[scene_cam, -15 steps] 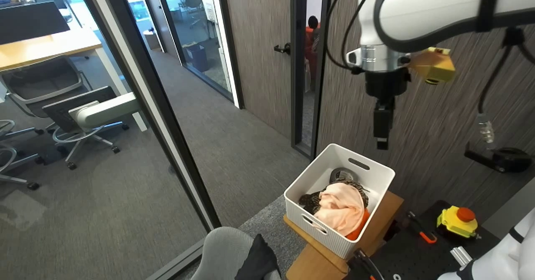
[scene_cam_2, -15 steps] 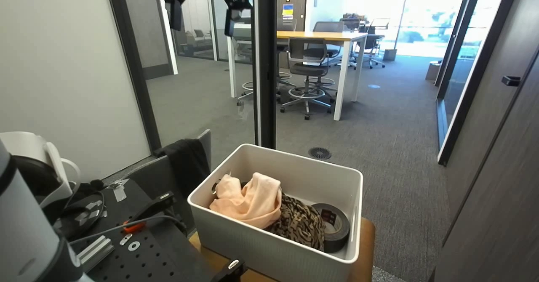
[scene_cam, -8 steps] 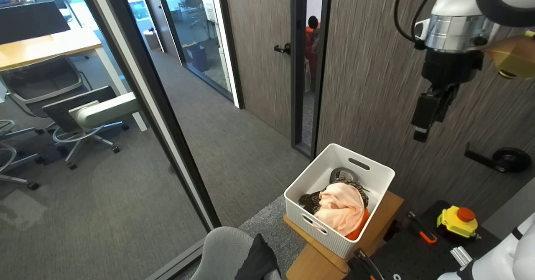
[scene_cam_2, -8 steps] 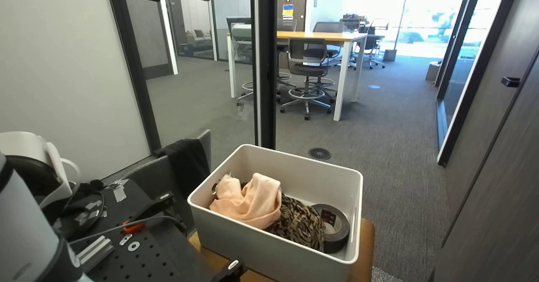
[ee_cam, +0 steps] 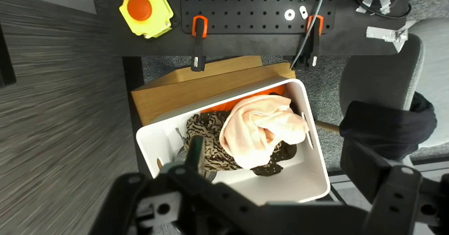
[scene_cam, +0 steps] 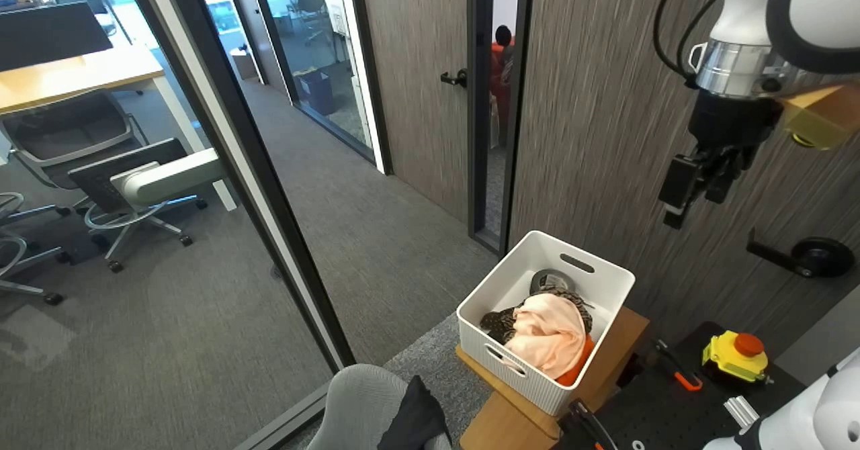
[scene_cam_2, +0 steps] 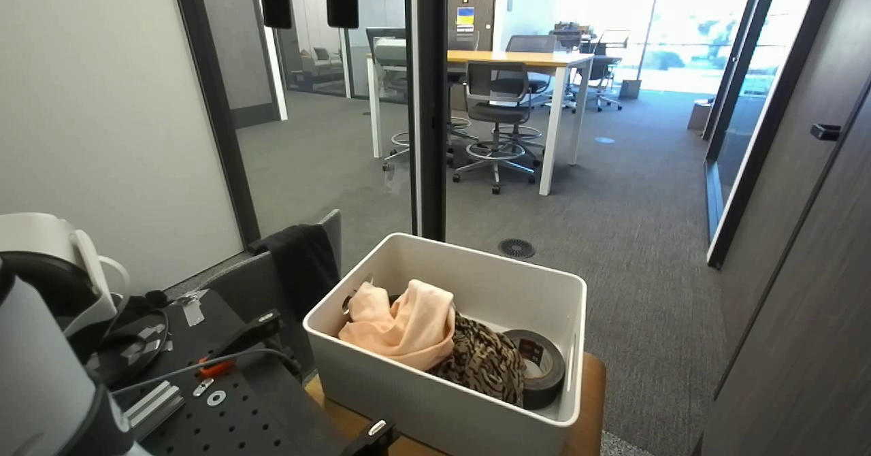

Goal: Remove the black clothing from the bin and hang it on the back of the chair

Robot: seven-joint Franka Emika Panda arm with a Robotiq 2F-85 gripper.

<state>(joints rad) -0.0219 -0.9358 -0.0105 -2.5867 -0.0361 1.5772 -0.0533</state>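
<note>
The black clothing [scene_cam: 415, 418] hangs over the back of the grey chair [scene_cam: 363, 396]. It also drapes over the chair back in an exterior view [scene_cam_2: 305, 262] and shows in the wrist view [ee_cam: 389, 129]. The white bin [scene_cam: 500, 356] stands beside the chair on a wooden stand; it also shows in an exterior view [scene_cam_2: 435, 401] and the wrist view [ee_cam: 287, 189]. My gripper [scene_cam: 696, 209] is open and empty, high above and to the side of the bin. Its fingers are wide apart in the wrist view [ee_cam: 277, 154]; only the fingertips show in an exterior view [scene_cam_2: 309, 17].
The bin holds a peach cloth [scene_cam_2: 408, 327], a patterned cloth [scene_cam_2: 483, 361], a tape roll [scene_cam_2: 544, 374] and something orange [ee_cam: 228, 105]. A black table [ee_cam: 245, 44] carries clamps and a yellow emergency-stop box [scene_cam: 736, 359]. A wood-panel wall [scene_cam: 591, 188] stands behind the arm.
The arm has moved to the right and away from the bin in an exterior view, and the gripper has turned. Over the last half second it has shifted slightly. Clothing and bin are unmoved.
</note>
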